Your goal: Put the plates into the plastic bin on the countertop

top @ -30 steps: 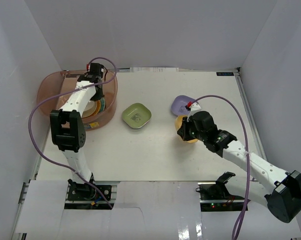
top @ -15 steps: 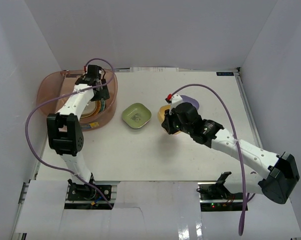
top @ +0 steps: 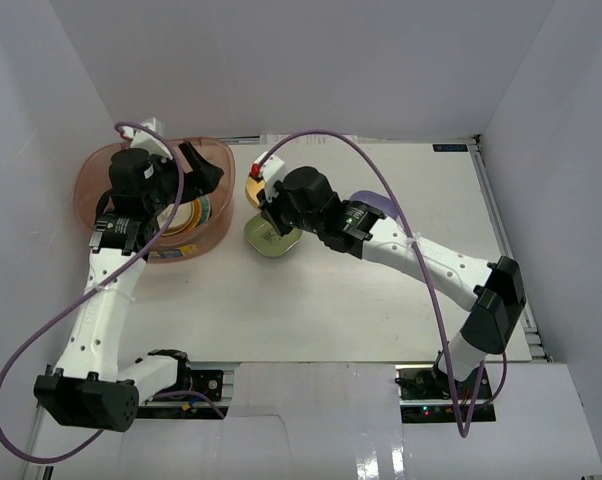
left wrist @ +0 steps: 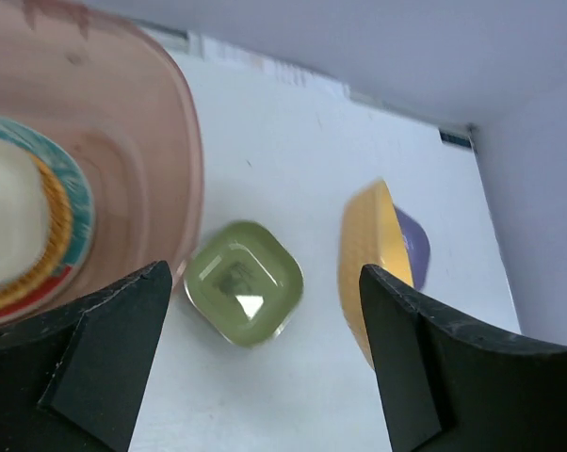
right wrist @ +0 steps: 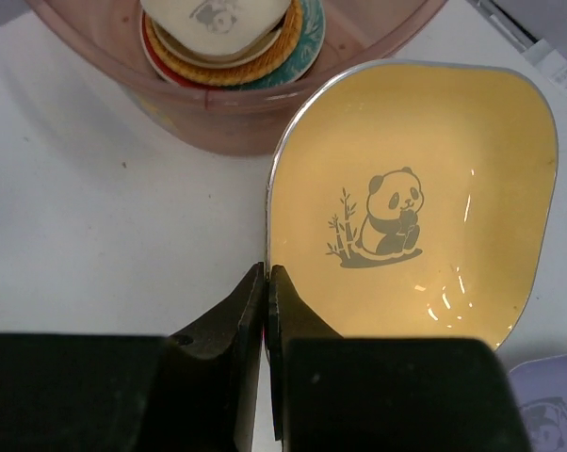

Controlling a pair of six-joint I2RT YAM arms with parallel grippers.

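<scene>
The plastic bin (top: 91,175) stands at the back left of the countertop (top: 311,300) and holds a stack of plates (top: 196,213), a cream one (right wrist: 218,19) on top. My left gripper (top: 201,172) hangs open and empty above the bin's right side. My right gripper (right wrist: 266,275) is shut on the rim of a yellow plate (right wrist: 425,188) with a panda print, held in the air just right of the bin (right wrist: 218,127). A green plate (left wrist: 244,294) lies on the countertop below it. A lavender plate (left wrist: 413,247) lies farther right.
White walls close in the countertop on the left, back and right. My right arm (top: 411,250) stretches across the middle of the table, over part of the green plate (top: 266,243) and the lavender plate (top: 379,203).
My left gripper has opened and risen out of the bin. My right arm has carried the yellow plate left from beside the lavender plate to the bin's edge.
</scene>
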